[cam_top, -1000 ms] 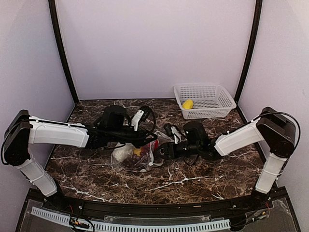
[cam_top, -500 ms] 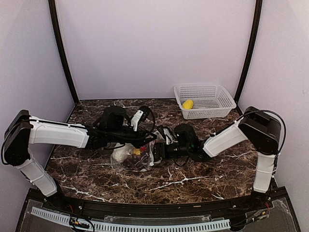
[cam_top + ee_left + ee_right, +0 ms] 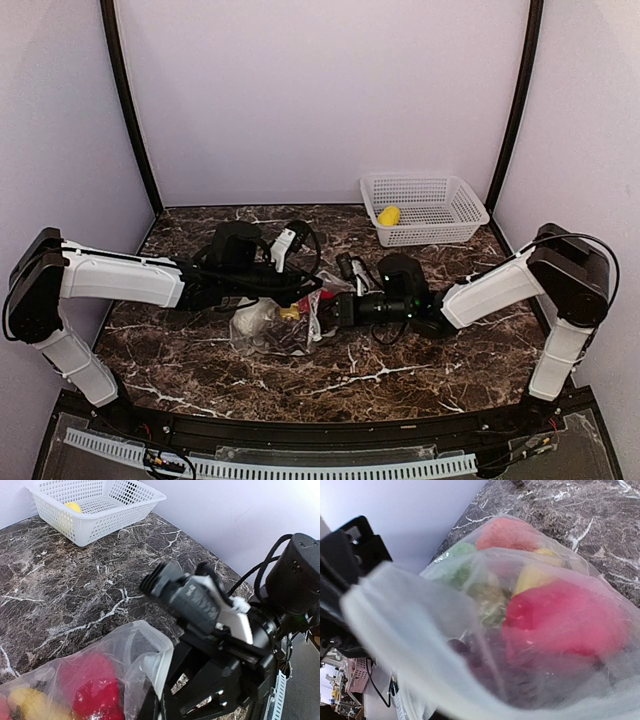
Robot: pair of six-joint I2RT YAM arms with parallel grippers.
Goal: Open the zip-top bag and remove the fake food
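Jaws on our left gripper [image 3: 308, 292] look pinched on the lip of the zip-top bag [image 3: 275, 328], mid-table; for our right gripper [image 3: 332, 311], at its three o'clock, we cannot tell. We judge opening done and a careful reach inside for the fake food [image 3: 560, 625] underway; next, pulling a piece out.

Pale lilac walls [image 3: 320, 100] w/ black corner posts [image 3: 130, 110]; dark white-veined marble tabletop [image 3: 400, 370]

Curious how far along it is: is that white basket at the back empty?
No, one yellow piece lies inside the white basket, near its left end.
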